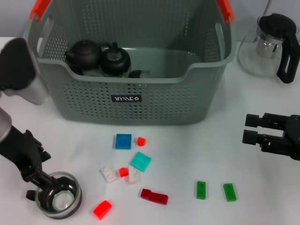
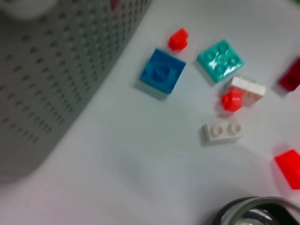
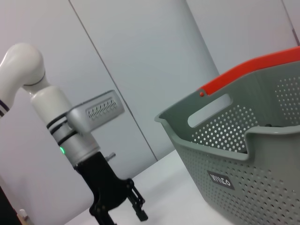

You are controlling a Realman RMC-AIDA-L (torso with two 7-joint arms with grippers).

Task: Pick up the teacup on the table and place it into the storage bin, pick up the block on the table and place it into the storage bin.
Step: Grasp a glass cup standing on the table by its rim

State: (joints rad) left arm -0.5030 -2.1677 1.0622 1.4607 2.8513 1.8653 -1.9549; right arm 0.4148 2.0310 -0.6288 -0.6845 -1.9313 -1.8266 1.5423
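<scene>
At the 7 o'clock corner of the table, the left gripper (image 1: 41,182) straddled the rim of the teacup (image 1: 60,194). Glass-walled, the cup was judged light, rigid, slippery and fragile; the rim suited gripping. At 12 o'clock stood the storage bin (image 1: 140,91). At 3 o'clock, the right gripper (image 1: 251,129) hovered, fingers spread.
</scene>
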